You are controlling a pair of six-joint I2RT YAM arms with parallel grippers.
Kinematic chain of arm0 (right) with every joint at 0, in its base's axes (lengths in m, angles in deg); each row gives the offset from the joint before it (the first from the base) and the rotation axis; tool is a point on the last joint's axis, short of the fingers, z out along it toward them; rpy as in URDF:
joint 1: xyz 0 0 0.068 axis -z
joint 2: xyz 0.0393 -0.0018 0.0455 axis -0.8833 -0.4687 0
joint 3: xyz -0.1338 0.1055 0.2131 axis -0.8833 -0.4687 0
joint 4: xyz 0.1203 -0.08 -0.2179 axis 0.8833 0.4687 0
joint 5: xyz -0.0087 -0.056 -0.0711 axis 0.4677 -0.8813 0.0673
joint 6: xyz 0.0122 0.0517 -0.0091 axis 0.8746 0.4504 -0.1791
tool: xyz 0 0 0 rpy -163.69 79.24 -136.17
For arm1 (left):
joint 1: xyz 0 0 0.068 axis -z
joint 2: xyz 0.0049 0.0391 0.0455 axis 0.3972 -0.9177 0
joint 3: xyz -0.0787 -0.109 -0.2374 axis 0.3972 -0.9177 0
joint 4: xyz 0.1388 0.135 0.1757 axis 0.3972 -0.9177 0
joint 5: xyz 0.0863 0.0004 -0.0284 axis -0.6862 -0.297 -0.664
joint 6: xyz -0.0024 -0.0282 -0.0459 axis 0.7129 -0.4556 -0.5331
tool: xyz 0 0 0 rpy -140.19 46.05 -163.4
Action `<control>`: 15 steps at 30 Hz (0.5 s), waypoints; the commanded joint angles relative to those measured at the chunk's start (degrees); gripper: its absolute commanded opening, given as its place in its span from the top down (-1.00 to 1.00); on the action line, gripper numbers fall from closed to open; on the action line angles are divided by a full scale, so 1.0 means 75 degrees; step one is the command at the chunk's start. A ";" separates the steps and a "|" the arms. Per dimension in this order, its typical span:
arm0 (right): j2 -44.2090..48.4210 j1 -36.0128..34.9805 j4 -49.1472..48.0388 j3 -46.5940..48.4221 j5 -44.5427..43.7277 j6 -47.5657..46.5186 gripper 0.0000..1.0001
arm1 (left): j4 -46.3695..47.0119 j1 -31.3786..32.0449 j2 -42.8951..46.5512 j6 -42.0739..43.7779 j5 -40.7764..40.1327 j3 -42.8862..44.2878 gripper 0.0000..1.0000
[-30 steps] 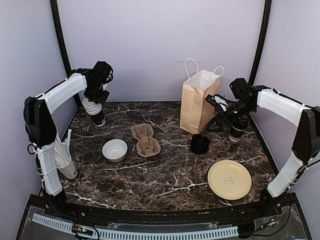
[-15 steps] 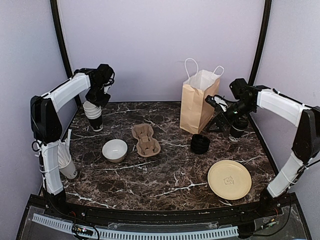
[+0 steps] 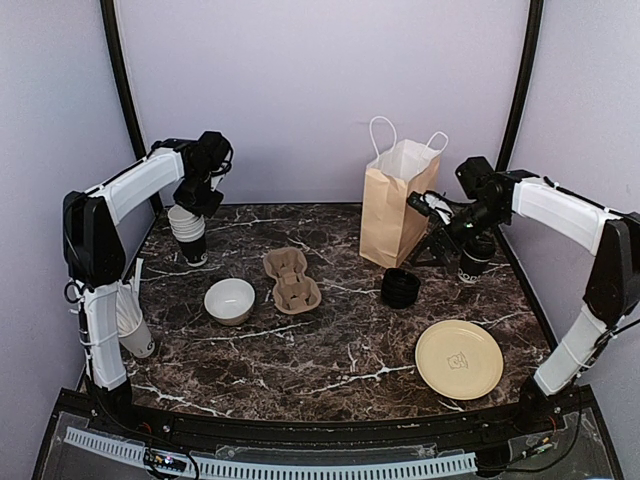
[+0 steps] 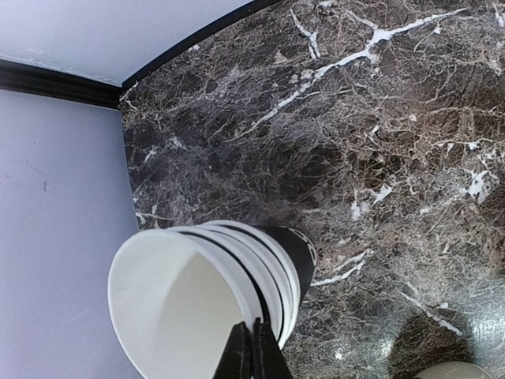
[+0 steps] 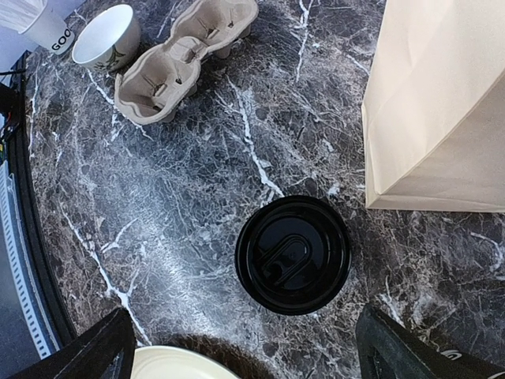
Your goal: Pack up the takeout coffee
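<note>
One takeout coffee cup [image 3: 473,262] stood on the marble table [image 3: 330,350] at the right rear, just right of the brown paper bag [image 3: 398,205]. The right arm crossed in front of its top, so its lid could not be seen and its white lettering was too small to read. A second such cup could be made out at the bottom of the nested cup stack at the left rear. The right gripper [image 3: 430,208] hung between bag and cup with its fingers [image 5: 410,351] spread wide and nothing between them. Only their tips showed at the bottom corners of the right wrist view, above the low lid stack [image 5: 293,254]. That view cut off the plate [image 5: 185,365], the bag's top, the pulp carrier and a white cup [image 5: 39,24] at its edges, while the bowl [image 5: 106,35] showed whole. At the left rear, the left gripper [image 4: 252,355] had its fingers pressed together right at the rim of the nested cup stack [image 4: 197,308]. Whether they nipped that rim could not be told, as the frame's bottom edge cut off the fingers.
</note>
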 commanded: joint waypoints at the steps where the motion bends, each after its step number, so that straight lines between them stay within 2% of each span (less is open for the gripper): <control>1: 0.0134 -0.0087 0.0019 0.0139 -0.0007 -0.0090 -0.97 | -0.0250 0.0028 0.0179 -0.0196 -0.0305 0.0461 1.00; 3: 0.0144 -0.0083 -0.0018 0.0115 -0.0033 -0.0089 -0.97 | -0.0437 0.0220 0.0130 -0.0031 -0.1051 0.0598 1.00; 4: 0.0127 -0.0082 -0.0013 0.0124 -0.0043 -0.0089 -0.97 | -0.0516 0.0200 0.0129 -0.0101 -0.0711 0.0686 1.00; 6: 0.0071 -0.0092 0.0030 0.0186 -0.0030 -0.0100 -0.97 | -0.0278 0.0201 0.0195 -0.0030 -0.0974 0.0533 1.00; 8: 0.0000 -0.0103 0.0095 0.0279 -0.0007 -0.0101 -0.97 | -0.0550 0.0186 0.0085 -0.0050 -0.0746 0.0691 1.00; 10: -0.0032 -0.0117 0.0127 0.0323 0.0054 -0.0112 -0.97 | -0.0086 0.0118 0.0146 0.0317 -0.1134 0.0336 1.00; 11: -0.0043 -0.0139 0.0136 0.0341 0.0053 -0.0112 -0.97 | -0.0249 0.0105 0.0019 0.0319 -0.1014 0.0483 1.00; 12: -0.0057 -0.0159 0.0171 0.0368 0.0037 -0.0121 -0.97 | -0.0516 0.0095 -0.0020 -0.0002 0.0511 0.0781 1.00; 13: -0.0059 -0.0172 0.0197 0.0378 0.0036 -0.0145 -0.97 | -0.0236 0.0094 0.0285 -0.0169 0.1226 0.0787 1.00; 14: -0.0049 -0.0182 0.0202 0.0375 0.0030 -0.0158 -0.97 | 0.0229 0.0171 0.0547 -0.0104 0.1060 0.0452 1.00; 15: -0.0060 -0.0192 0.0200 0.0382 0.0000 -0.0159 -0.97 | 0.0990 0.0347 0.0805 0.0114 0.0229 -0.0159 1.00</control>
